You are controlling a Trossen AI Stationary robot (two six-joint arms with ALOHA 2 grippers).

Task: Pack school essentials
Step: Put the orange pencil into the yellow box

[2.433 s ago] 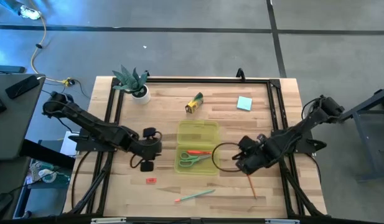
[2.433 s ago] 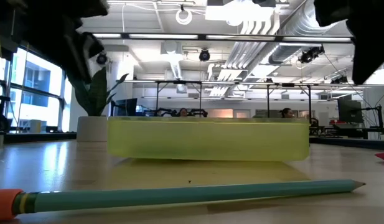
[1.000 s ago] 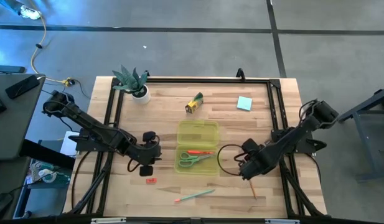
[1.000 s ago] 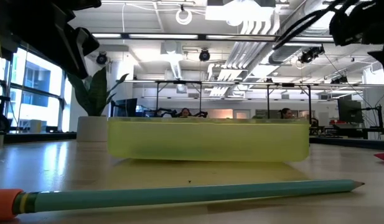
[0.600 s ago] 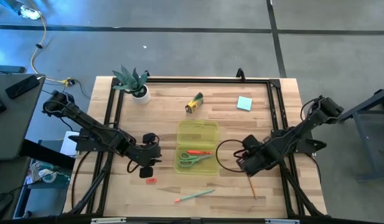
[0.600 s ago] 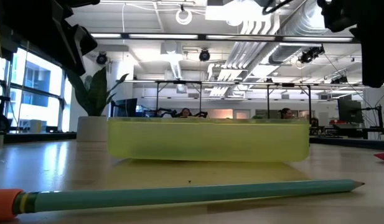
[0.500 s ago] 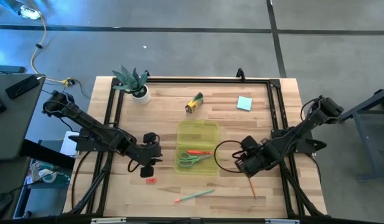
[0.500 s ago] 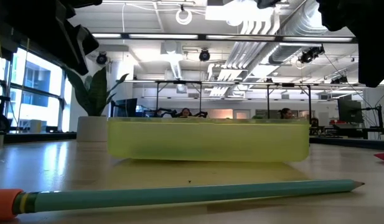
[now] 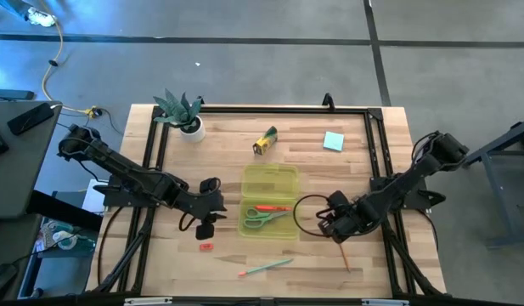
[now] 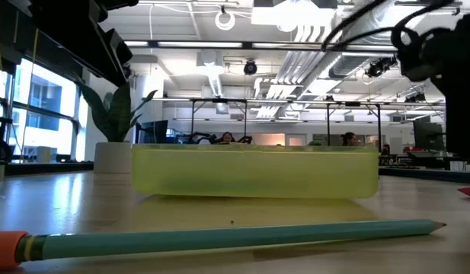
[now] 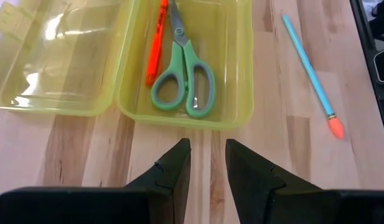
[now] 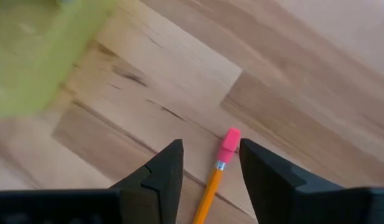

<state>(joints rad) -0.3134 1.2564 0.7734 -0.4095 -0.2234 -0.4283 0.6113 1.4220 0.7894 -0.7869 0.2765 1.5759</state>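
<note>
since earlier, left gripper (image 11: 207,163) edged toward the translucent yellow-green plastic case (image 9: 269,201), fingers parted, empty; right gripper (image 12: 210,163) straddled, ungrasped, the orange pink-tipped pencil (image 12: 218,168).

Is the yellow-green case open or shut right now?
Open: the case lies with its lid folded flat beside the tray, and the scissors and orange pen lie uncovered inside.

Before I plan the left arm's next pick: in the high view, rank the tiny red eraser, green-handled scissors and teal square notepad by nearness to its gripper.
From the left gripper:
1. Tiny red eraser, just front of it.
2. Green-handled scissors, inside the yellow-green case, rightward.
3. Teal square notepad, far back right.
</note>
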